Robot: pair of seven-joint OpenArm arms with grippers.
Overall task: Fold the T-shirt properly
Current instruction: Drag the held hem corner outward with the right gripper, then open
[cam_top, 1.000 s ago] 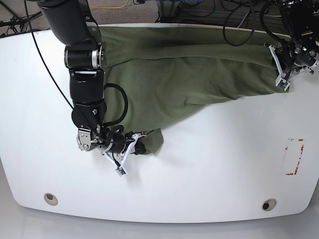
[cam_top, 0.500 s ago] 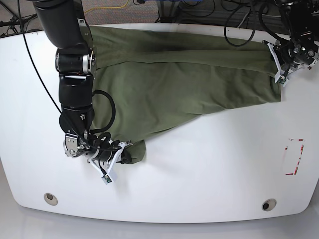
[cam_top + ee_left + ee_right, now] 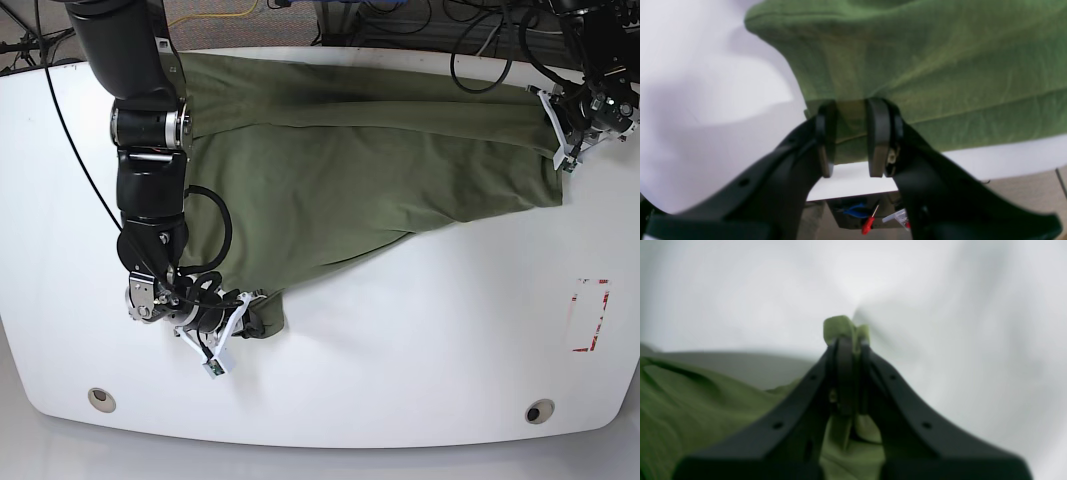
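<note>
Olive-green T-shirt (image 3: 350,170) spread across the far half of the white table (image 3: 420,340)

Its soft cotton lies mostly flat with shallow wrinkles, running from the far-left edge to the far-right edge of the table; the near hem slants down from the right side to a bunched point near the front-left corner, that point pinched in the right gripper (image 3: 848,343), while the far-right part of the cloth lies under the slightly open fingers of the left gripper (image 3: 851,136)

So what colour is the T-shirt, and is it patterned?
Plain olive green, no pattern visible. The T-shirt shows best in the base view.
</note>
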